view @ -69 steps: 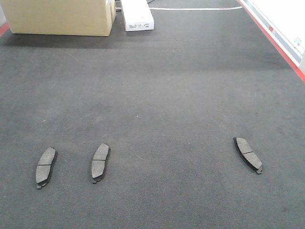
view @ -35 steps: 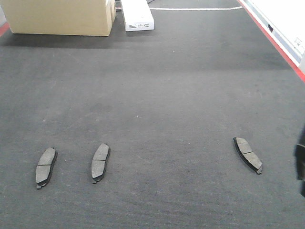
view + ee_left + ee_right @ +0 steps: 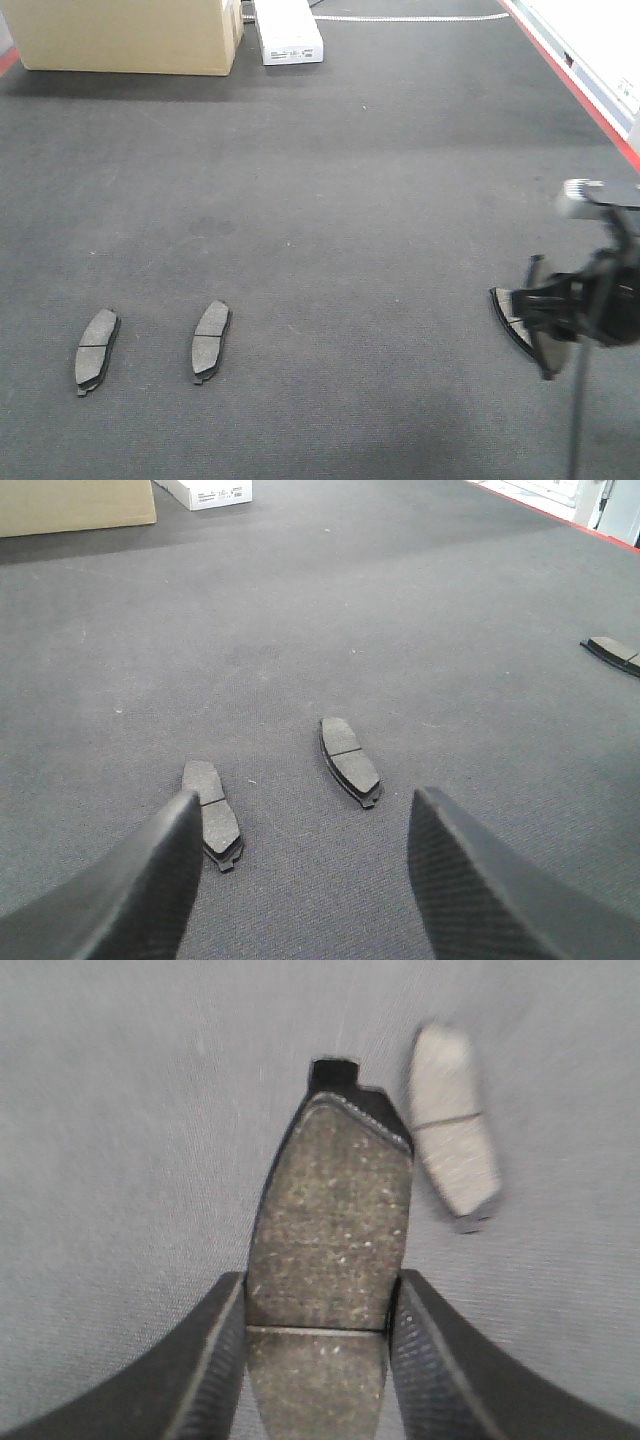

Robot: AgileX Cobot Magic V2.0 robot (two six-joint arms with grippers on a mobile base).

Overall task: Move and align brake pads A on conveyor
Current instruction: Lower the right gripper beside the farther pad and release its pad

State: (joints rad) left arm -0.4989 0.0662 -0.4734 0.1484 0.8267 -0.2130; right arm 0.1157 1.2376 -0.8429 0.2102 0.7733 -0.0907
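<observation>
Two brake pads A lie grey face up at the front left of the dark conveyor. The left wrist view shows them as the near pad and the pad beyond it, with my left gripper open and empty just in front of them. My right gripper is shut on another pad, gripping its long edges above the belt. One more pad lies on the belt just beyond it. In the front view my right gripper hangs over that lying pad and covers most of it.
A cardboard box and a white box stand at the far end of the belt. A red edge strip runs along the right side, with a white surface beyond it.
My right gripper has come in from the right edge and moved left, now hanging over the right-hand pad. The two left pads have not moved.
</observation>
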